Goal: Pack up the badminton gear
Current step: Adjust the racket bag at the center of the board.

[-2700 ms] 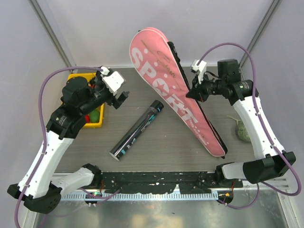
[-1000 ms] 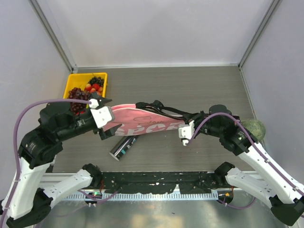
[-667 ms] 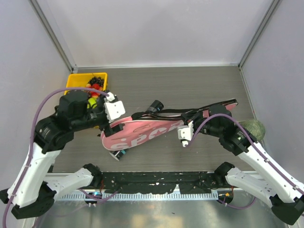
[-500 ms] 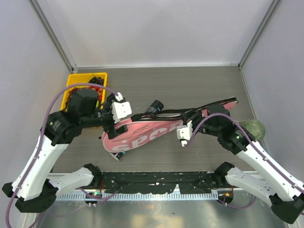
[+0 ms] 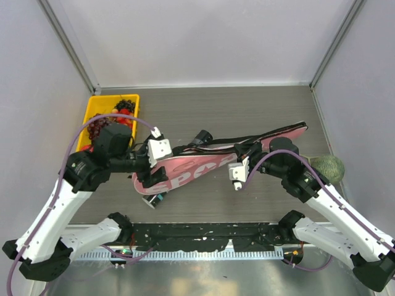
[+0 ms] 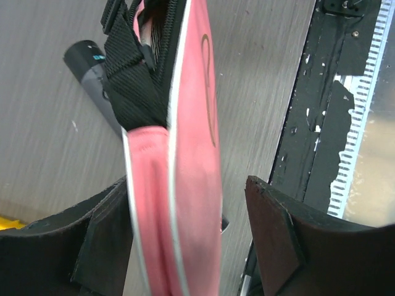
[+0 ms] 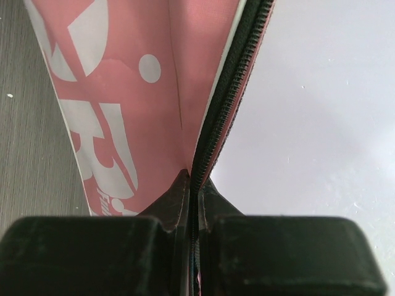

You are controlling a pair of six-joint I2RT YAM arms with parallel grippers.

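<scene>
Stretching across the middle of the worktop, toward its near edge, the pink bag (image 5: 197, 171) with white "SPORT" lettering is held tilted. Its black zipper edge is pinched by the right tool (image 7: 192, 184). Its wide end is straddled by the spread left tool (image 6: 188, 185). A dark tube (image 6: 86, 58) is seen beneath.

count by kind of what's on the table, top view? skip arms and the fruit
bag: 1
tube: 1, partly under the bag
tray: 1
total: 3
</scene>
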